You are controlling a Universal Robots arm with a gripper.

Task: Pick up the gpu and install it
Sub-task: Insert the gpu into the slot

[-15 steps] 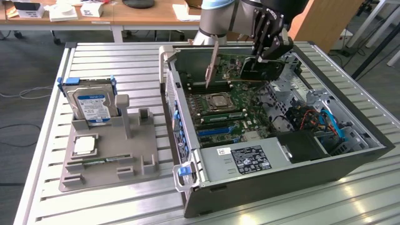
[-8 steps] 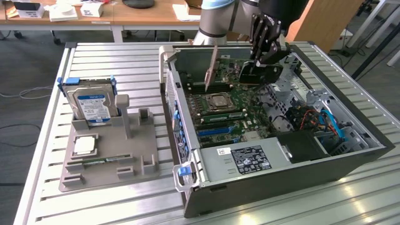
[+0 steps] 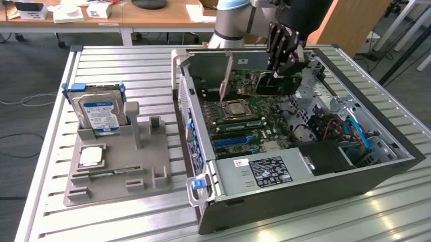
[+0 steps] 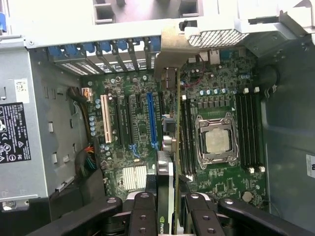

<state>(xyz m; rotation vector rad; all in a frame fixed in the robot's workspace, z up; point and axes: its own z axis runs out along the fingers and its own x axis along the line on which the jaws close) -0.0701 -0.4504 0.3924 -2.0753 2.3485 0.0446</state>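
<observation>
Black claw (image 3: 283,70) around gpu (image 3: 276,85) over motherboard (image 4: 138,128)

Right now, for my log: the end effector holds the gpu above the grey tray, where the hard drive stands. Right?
No: the exterior view shows the end effector holding the gpu above the computer case, not the tray. The hard drive stands there.

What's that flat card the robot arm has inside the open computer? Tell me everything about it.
The gpu is a thin, flat, dark card with a long silvery-beige metal bracket at one end. It stands on edge inside the computer case, above the motherboard beside the processor socket. The gripper, shut on its upper edge, holds it. Whether its lower edge touches a slot cannot be told.
</observation>
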